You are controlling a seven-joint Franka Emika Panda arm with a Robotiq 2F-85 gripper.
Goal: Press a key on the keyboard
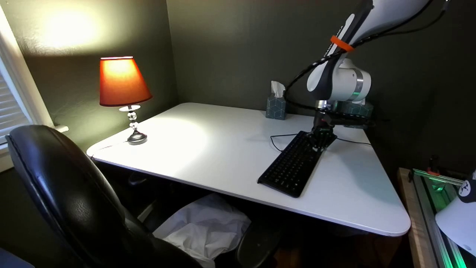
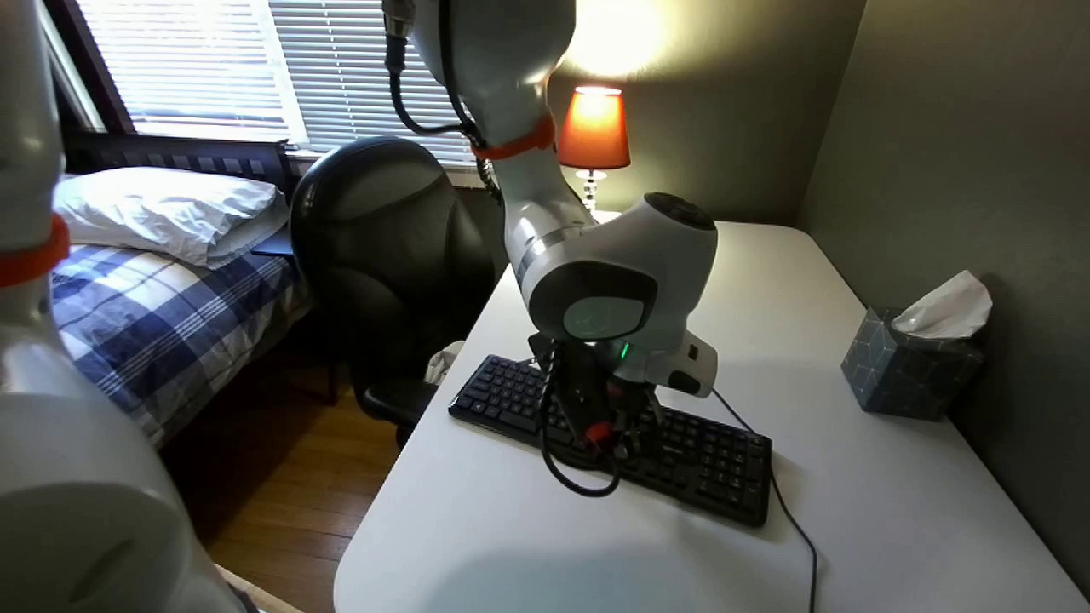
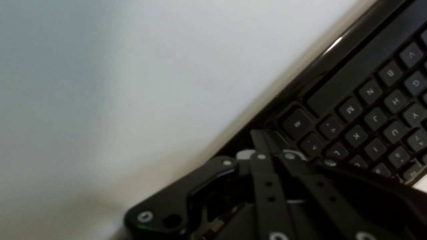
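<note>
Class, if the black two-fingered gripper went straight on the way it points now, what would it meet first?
Most likely the flat black rectangular computer keyboard, near its front edge, just below the gripper; I can't tell whether a gap remains or they touch.

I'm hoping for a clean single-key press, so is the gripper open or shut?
The gripper is shut: in the wrist view its two fingertips lie together, with no gap showing between them.
</note>
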